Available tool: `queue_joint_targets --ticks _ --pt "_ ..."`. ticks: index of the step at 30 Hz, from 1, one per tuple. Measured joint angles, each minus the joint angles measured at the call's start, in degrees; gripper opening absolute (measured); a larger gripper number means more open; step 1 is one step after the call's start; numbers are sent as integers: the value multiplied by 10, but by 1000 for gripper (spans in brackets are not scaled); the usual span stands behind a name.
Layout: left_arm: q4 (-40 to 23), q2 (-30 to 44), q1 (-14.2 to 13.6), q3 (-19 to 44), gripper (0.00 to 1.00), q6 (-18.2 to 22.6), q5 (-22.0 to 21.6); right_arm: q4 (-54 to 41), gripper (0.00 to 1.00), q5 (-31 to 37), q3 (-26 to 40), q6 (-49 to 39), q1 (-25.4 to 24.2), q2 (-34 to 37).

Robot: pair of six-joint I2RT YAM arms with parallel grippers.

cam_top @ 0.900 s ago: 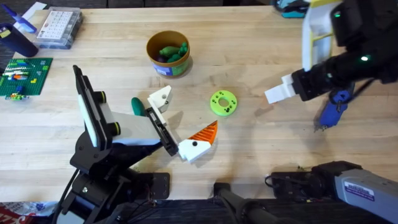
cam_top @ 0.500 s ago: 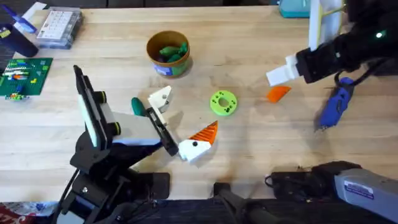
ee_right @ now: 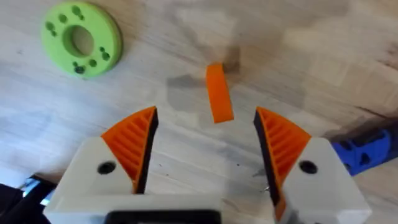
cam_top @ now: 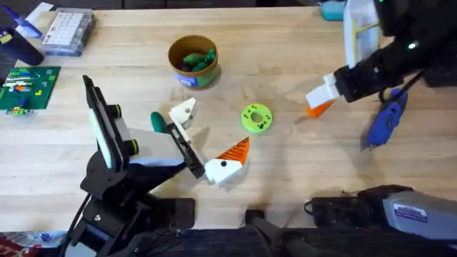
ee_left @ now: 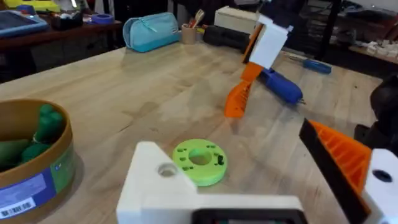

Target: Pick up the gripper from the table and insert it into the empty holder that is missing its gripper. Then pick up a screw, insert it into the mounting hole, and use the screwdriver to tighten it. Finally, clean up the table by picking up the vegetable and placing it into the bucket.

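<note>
1. The overhead view shows the right claw (cam_top: 319,100) out over the right half of the desk (cam_top: 300,164), directly above a small orange piece (cam_top: 319,108); only one white finger can be made out from this angle.
2. The right wrist view settles the matter: the right claw (ee_right: 205,146) is spread wide, both orange ribbed pads (ee_right: 134,146) apart, holding nothing. The orange piece (ee_right: 218,93) lies on the wood between and beyond the fingertips, touching neither.
3. The left wrist view shows the same orange piece (ee_left: 237,99) from the side, leaning against the desk with the right claw just above it; whether they touch cannot be told there.
4. The screwdriver (cam_top: 386,121) lies on the desk just beside the right claw, on its outer side; its blue body also shows in the right wrist view (ee_right: 367,152) and behind the orange piece in the left wrist view (ee_left: 283,85).
5. The gripper (cam_top: 228,163), the small orange piece, lies on the desk under the right claw. The left claw's opening cannot be told.
6. A cream-white piece (cam_top: 184,113) and a green disc (cam_top: 256,118) lie near the middle of the desk.
7. The bucket (cam_top: 193,61) stands at the far side of the desk with green vegetables (cam_top: 198,57) inside; the left wrist view shows its brown wall and label (ee_left: 37,180).
</note>
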Motion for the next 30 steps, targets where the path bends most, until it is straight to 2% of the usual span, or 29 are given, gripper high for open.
queue_joint_targets --ticks 9,17,30 --pt "0 0 0 0 992 0 -2 12 896 11 -42 -40 0 87" --pt "0 0 0 0 992 0 -2 44 893 22 -42 -61 0 107" --pt "0 0 0 0 992 0 -2 58 616 27 -42 -67 0 107"
